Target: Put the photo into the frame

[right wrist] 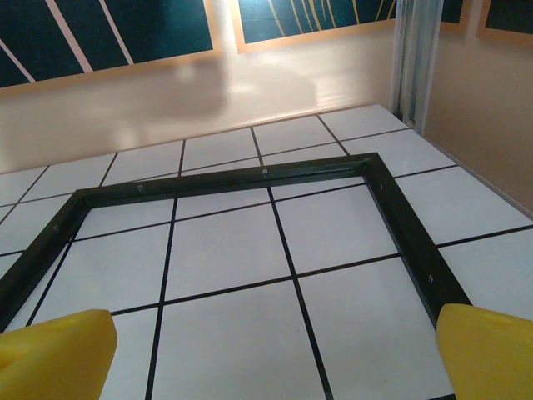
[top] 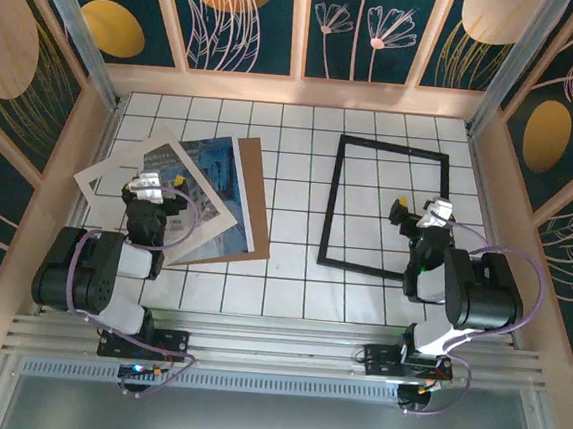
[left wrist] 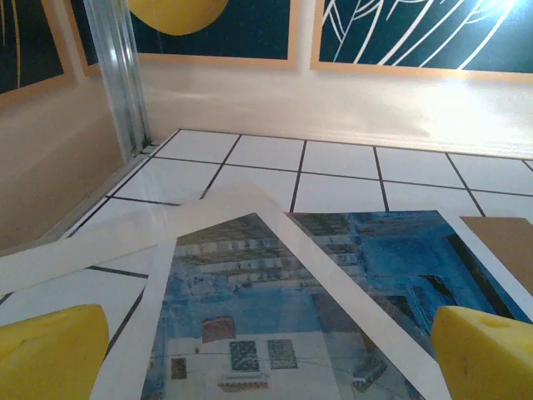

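L end effector, yellow pads apart, over glossy rect. photo.

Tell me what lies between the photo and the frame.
Top view: a strip of brown backing board beside the photo, then bare tiles up to the frame.

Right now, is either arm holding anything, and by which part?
Nothing is held. The left gripper is open over the photo, the right gripper open by the frame.

No readable txt, labels or nos. anywhere in these views
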